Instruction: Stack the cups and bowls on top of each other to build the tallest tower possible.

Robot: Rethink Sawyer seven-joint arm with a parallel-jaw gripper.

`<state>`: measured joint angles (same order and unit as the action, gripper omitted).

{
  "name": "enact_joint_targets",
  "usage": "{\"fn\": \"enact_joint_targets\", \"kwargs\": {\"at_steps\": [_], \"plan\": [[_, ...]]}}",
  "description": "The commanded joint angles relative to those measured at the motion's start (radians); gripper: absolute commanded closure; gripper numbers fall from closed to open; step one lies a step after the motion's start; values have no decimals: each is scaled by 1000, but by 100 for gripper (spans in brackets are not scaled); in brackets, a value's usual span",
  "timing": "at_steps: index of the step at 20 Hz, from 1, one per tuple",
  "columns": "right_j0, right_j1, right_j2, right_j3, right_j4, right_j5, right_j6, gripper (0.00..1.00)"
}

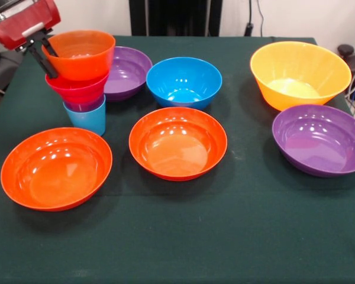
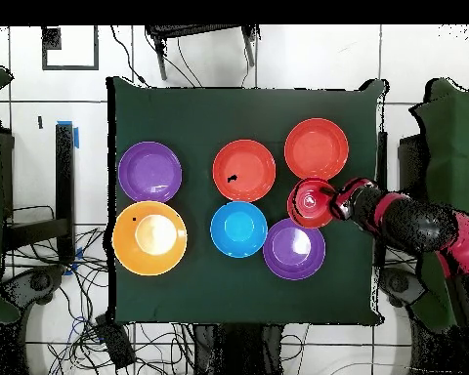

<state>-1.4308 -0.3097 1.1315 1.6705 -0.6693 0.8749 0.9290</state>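
End effector (image 1: pixel 47 56) black-fingered, clenched on rim of glossy round small orange bowl (image 1: pixel 83 53) topping the tower (image 1: pixel 83 89); light blue cup (image 1: pixel 87 118) lowest.

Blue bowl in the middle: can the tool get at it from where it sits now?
Probably yes. The blue bowl stands open and empty, with nothing stacked in it or above it. The tool is at the tower, and only the purple bowl lies between them, low enough to pass over.
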Motion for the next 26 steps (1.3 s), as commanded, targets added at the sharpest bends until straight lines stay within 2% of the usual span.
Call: {"fn": "enact_joint_targets", "kwargs": {"at_steps": [1, 26], "plan": [[79, 45, -57, -11, -28, -30, -117, 100], [90, 58, -61, -59, -19, 28, -188, 100]]}}
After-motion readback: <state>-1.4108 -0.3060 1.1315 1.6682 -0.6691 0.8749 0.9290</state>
